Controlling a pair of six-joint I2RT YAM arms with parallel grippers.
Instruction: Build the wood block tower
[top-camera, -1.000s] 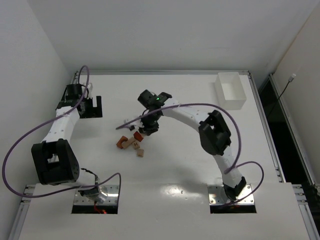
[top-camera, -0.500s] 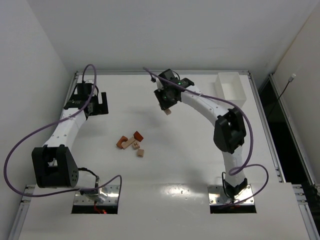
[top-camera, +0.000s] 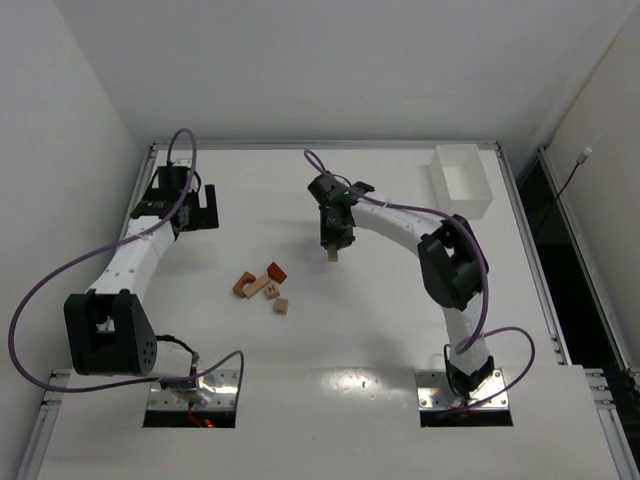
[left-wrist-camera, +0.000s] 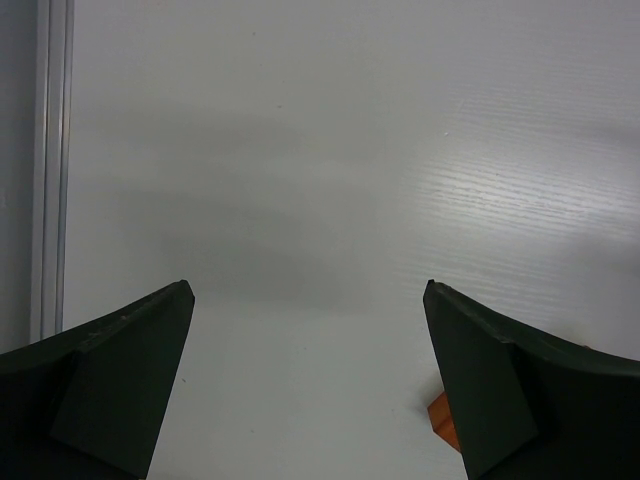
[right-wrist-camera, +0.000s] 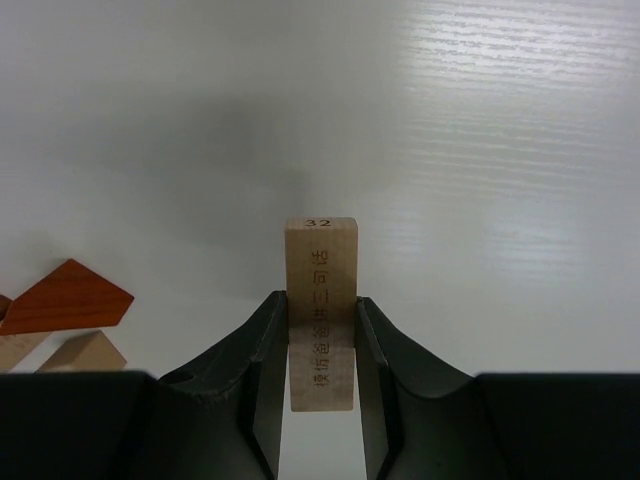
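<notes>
White table (top-camera: 350, 330), white bin (top-camera: 461, 180) in the far right corner. Left gripper (top-camera: 200, 208) sits far left, jaws spread wide. Right gripper (top-camera: 332, 245), mid-table, is pinching a pale plank (top-camera: 332, 256), just right of the loose wood blocks (top-camera: 262, 285).

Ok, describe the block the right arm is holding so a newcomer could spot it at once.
Find the white bin in the far right corner of the table, then look left to the right arm's tool near the middle. Clamped upright in it is a pale plank with characters printed down its face; the loose blocks lie on the table off to its left, some reddish-brown.
</notes>
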